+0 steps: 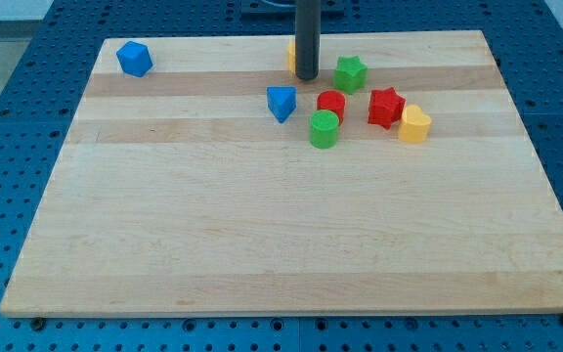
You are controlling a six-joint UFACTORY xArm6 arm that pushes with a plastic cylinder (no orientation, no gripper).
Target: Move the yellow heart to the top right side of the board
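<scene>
The yellow heart [414,124] lies right of the board's centre near the view's top, touching the red star [386,107] on its left. My tip [306,77] is at the view's top centre, well left of the heart. It stands in front of a yellow-orange block [290,56] that it mostly hides. A green star [350,72] is just right of the tip. A red cylinder [331,103], a green cylinder [324,128] and a blue triangular block [281,102] lie just below the tip.
A blue cube sits at the board's top left corner. The wooden board [262,235] lies on a blue perforated table [8,117]. The board's right edge runs down the view's right.
</scene>
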